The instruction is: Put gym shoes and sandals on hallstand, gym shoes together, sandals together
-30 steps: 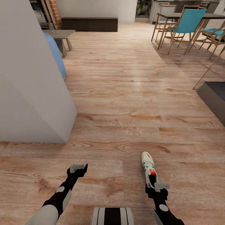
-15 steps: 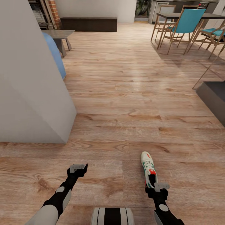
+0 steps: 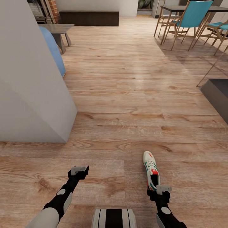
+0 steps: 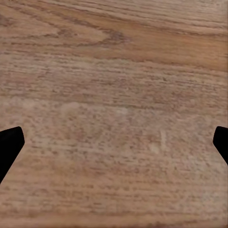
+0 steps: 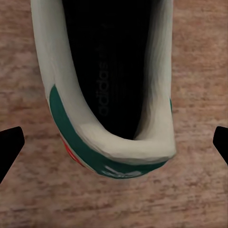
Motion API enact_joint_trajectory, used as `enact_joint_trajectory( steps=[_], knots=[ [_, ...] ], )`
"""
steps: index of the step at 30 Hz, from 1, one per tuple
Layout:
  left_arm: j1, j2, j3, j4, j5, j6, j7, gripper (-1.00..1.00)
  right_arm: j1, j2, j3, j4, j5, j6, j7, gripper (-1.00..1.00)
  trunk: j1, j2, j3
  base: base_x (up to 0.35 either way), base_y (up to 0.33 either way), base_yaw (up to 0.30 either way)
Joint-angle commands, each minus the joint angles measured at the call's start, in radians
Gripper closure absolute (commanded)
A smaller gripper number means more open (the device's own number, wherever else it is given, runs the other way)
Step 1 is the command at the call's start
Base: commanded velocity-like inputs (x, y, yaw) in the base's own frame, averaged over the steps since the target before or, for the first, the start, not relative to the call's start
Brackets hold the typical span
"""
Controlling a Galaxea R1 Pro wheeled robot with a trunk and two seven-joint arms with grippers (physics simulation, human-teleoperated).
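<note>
You're at the pick-up step: one gym shoe (image 3: 151, 170) lies on the corridor floor (image 3: 126, 95), low and right of centre. Right gripper (image 3: 160, 189) hovers at its heel, jaws apart; left gripper (image 3: 78, 171) apart too. Next, I'd judge: lower and close on the heel rim.

wood-plank floor (image 3: 126, 95), one gym shoe (image 3: 151, 169)

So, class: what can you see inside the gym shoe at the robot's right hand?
Inside the gym shoe, a dark insole with faint lettering shows. The toe end stays hidden under the tongue and laces.
</note>
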Motion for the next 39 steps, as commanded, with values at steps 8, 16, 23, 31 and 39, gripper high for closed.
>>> enact_joint_trajectory(
  steps=[8, 16, 23, 31, 39],
  knots=[
    [0.0, 0.0, 0.009, 0.0, -0.005, -0.005, -0.007, -1.0, -0.001, 0.001, -0.007, 0.001, 0.01, -0.003, -0.002, -1.0, 0.0, 0.0, -0.001, 0.0, 0.0, 0.0],
    [0.002, 0.0, 0.009, -0.004, -0.006, -0.009, -0.008, -1.0, -0.001, 0.001, -0.007, 0.001, 0.01, -0.004, -0.002, -1.0, 0.0, 0.0, -0.001, 0.0, 0.0, 0.0],
    [0.002, -0.002, 0.001, -0.007, -0.006, -0.009, -0.007, -1.0, -0.001, 0.001, -0.007, 0.001, 0.01, -0.003, -0.002, -1.0, 0.0, 0.0, -0.001, 0.071, 0.0, 0.0],
    [0.002, -0.002, -0.017, -0.009, -0.005, -0.011, -0.007, -1.0, -0.001, 0.001, -0.007, 0.001, 0.01, -0.003, -0.002, -1.0, 0.0, 0.0, -0.001, 0.193, 0.0, 0.0],
    [0.002, -0.002, -0.019, -0.01, -0.005, -0.01, -0.007, -1.0, -0.001, 0.001, -0.007, 0.001, 0.011, -0.004, -0.002, -1.0, 0.0, 0.0, -0.001, 0.038, 0.0, 0.0]
  ],
)
